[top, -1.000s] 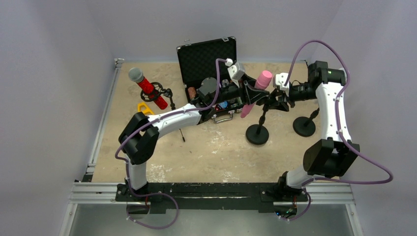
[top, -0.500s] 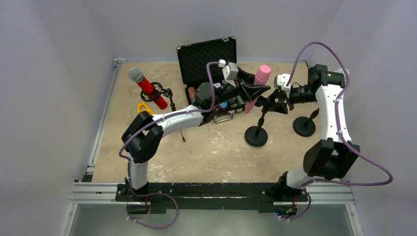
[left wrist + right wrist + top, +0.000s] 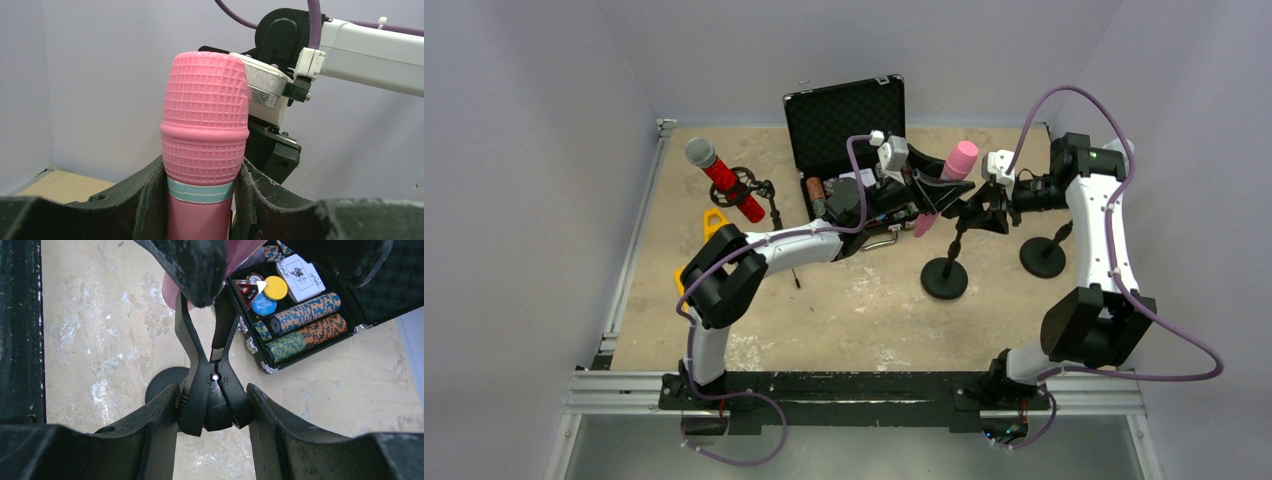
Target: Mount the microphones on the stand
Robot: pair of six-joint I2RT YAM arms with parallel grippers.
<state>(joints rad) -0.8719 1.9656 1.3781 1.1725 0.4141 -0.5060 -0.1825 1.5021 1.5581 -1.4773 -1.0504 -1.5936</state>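
My left gripper (image 3: 930,196) is shut on the pink microphone (image 3: 954,170), gripping just below its head (image 3: 205,125); its fingers (image 3: 150,200) press on both sides. It holds the microphone tilted in the air, close to the clip of the middle stand (image 3: 946,274). My right gripper (image 3: 981,212) is shut on that black clip (image 3: 210,402), squeezing its handles, with the stand's round base (image 3: 165,382) below. The glittery red microphone (image 3: 722,178) sits clipped in the left stand. The white microphone is mostly hidden behind my right arm.
An open black case (image 3: 849,125) with poker chips (image 3: 295,327) stands behind the grippers. A second round stand base (image 3: 1042,257) sits at the right. A yellow object (image 3: 714,220) lies near the left stand. Walls close in on three sides.
My left arm has shifted and its wrist has drawn back a little; the pink microphone tipped up and came back to nearly the same tilt. My right gripper stays on the clip.
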